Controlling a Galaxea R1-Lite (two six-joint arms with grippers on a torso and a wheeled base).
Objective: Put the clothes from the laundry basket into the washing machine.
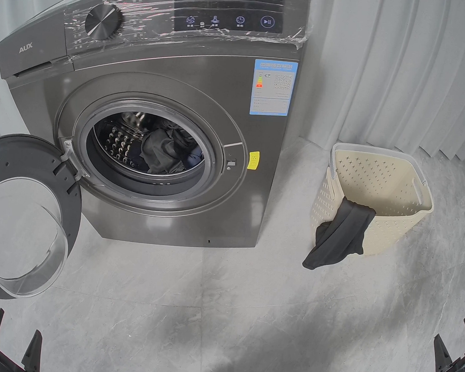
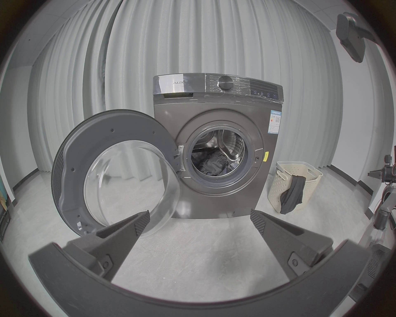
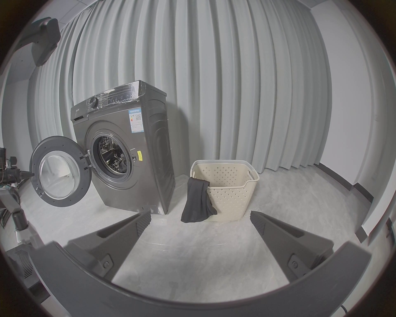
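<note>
Dark garment (image 1: 344, 232), limp, draped over cream laundry basket (image 1: 397, 188) rim

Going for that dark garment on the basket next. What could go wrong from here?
1. The garment hangs mostly outside the basket rim, its end down at the floor; a pull may tip the basket or drop it.
2. The door stands wide open; an arm swinging toward the drum could clip it.
3. Clothes lie near the drum's mouth and may spill.
</note>
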